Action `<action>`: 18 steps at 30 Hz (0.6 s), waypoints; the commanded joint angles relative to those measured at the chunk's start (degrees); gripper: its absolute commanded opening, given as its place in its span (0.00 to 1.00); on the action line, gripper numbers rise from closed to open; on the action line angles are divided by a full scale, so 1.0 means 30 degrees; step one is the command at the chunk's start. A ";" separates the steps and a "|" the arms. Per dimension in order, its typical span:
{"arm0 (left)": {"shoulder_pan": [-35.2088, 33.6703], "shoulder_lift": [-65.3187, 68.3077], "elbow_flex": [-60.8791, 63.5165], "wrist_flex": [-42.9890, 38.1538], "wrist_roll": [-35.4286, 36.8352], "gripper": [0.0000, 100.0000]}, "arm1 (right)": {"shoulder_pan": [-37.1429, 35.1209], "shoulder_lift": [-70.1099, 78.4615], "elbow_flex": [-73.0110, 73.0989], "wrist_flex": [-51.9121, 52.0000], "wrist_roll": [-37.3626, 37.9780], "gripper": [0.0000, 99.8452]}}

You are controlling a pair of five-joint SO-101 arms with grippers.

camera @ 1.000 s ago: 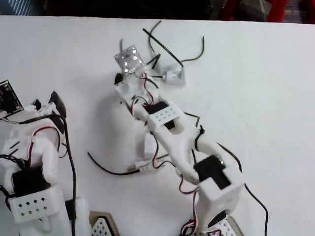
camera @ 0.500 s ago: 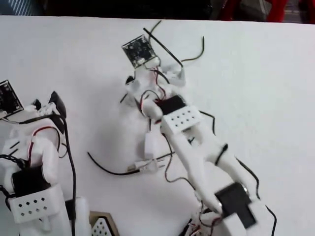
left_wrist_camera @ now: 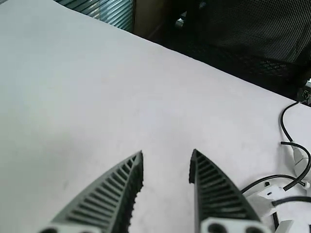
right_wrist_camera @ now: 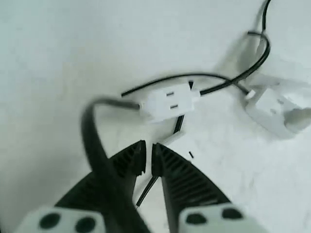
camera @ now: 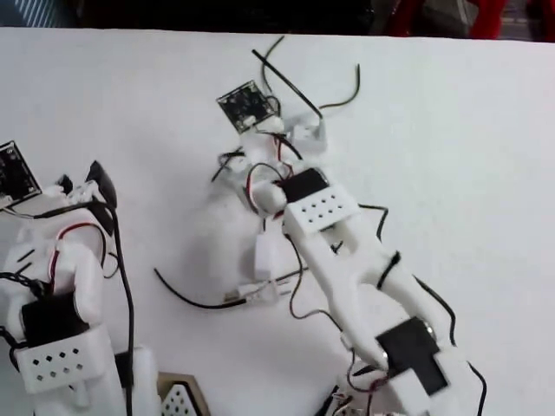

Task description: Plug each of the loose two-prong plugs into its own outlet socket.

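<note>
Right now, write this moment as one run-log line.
left end effector: open, above table | right end effector: shut, near outlet socket | socket slots: empty

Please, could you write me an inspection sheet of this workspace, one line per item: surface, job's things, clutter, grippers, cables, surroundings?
Surface: white table, bare parts look clean.
Job's things: white socket with two slots just ahead of the right gripper; second white connector beside it; white block and white plug near the table's middle.
Clutter: nothing seen.
Grippers: left gripper open over bare table; right gripper almost shut over a thin black cable, grip cannot be told.
Cables: loose black cables at the far side; one curved cable on the plug.
Surroundings: dark mesh and blinds beyond the table.
</note>
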 commanded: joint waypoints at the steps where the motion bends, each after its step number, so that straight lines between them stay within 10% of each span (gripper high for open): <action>1: -0.0015 -0.0308 -0.0117 -0.0410 0.0059 0.17 | 0.0161 0.1919 -0.0322 -0.2476 0.0176 0.02; 10: -0.0073 -0.0308 -0.0117 -0.0440 0.0029 0.17 | 0.0571 0.4996 -0.3692 -0.1626 0.0088 0.03; 18: -0.0073 -0.0308 -0.0117 -0.0440 0.0029 0.17 | 0.0571 0.5231 -0.5538 0.1245 -0.2930 0.28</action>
